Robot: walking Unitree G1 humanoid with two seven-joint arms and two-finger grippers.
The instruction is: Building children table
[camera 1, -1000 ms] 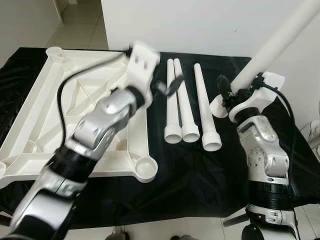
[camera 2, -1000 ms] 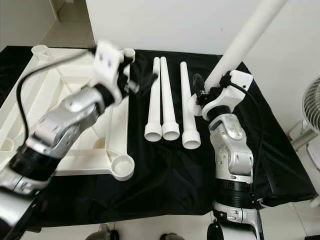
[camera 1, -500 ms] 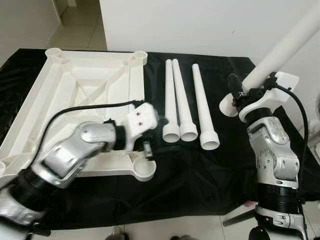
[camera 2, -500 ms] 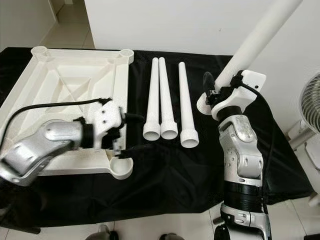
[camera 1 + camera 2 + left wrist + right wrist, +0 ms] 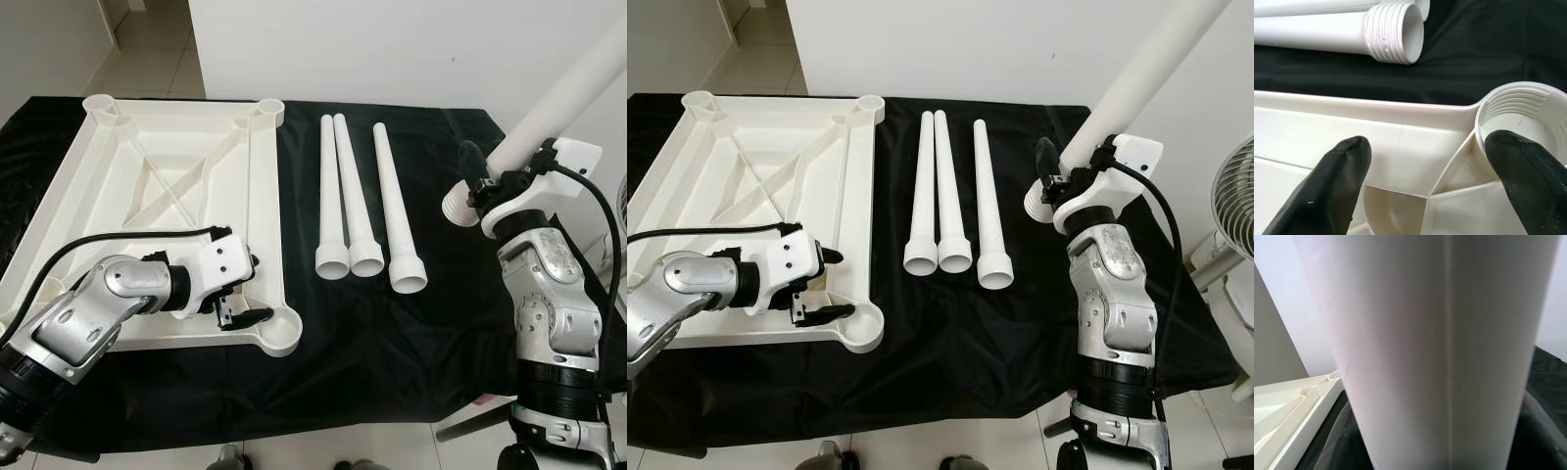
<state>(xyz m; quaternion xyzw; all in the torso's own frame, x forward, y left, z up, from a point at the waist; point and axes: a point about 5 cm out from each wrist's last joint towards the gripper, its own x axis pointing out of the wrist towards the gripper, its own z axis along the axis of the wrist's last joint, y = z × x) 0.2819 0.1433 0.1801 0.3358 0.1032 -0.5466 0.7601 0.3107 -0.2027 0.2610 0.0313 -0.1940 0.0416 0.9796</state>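
Leg held high, socket waiting
Right end effector [image 5: 482,184] clenches the long white plastic threaded leg [image 5: 549,98]; left end effector [image 5: 238,294], released, straddles the upturned white plastic table top's [image 5: 147,186] corner socket [image 5: 1520,117] — misaligned threads could jam.

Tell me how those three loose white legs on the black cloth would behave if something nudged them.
The three table legs are round tubes, so they would probably roll sideways. They look hollow, stiff plastic, likely light. The black cloth may slow rolling somewhat.

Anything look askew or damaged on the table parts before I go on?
Nothing stands out. The upturned tabletop lies flat, three legs lie side by side, the right gripper holds a fourth leg, and the left gripper is open at the near corner socket.
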